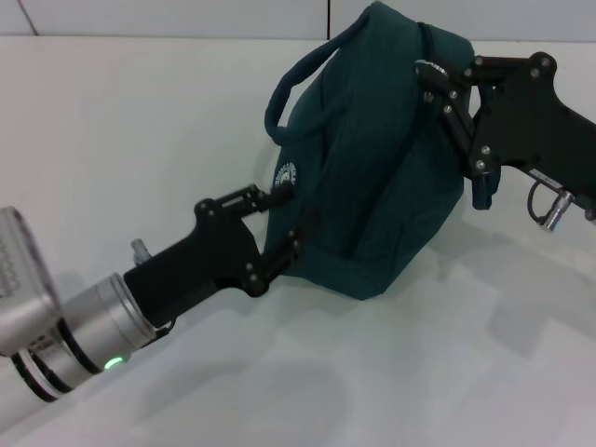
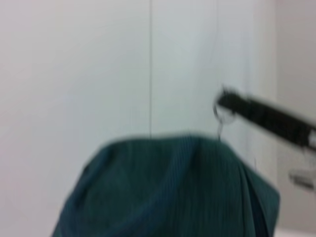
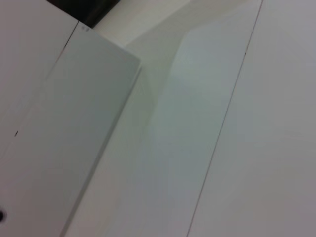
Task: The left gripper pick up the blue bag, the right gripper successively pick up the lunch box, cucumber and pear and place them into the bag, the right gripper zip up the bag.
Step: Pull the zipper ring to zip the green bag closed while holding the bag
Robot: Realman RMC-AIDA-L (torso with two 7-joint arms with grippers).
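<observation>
Nearest the camera, the left gripper [image 1: 284, 223] reaches in from the lower left and is opening at the side of the bag [image 1: 372, 158], one finger by the white logo, the other lower on the fabric; the bag is off the table [image 1: 140, 121], tilted, with the handle [image 1: 303, 74] looping up on the left. Farther off, at the bag's upper right, the right gripper [image 1: 436, 79] has its tips pinched at the top seam, where the zip appears to run; in the left wrist view a small ring, probably the zip pull [image 2: 222, 111], shows at its tip above the bag's crown, so I judge it closed on the pull, the zipping step in hand; no lunch box, cucumber or pear is visible, presumably inside.

Risks: the left gripper has no firm hold on the side, so a hard pull along the zip could swing the bag; the slack seam may bunch and jam the slider; the pull could slip from the right tips if the pull direction leaves the zip line.

The bag hangs between both grippers, touching each.
</observation>
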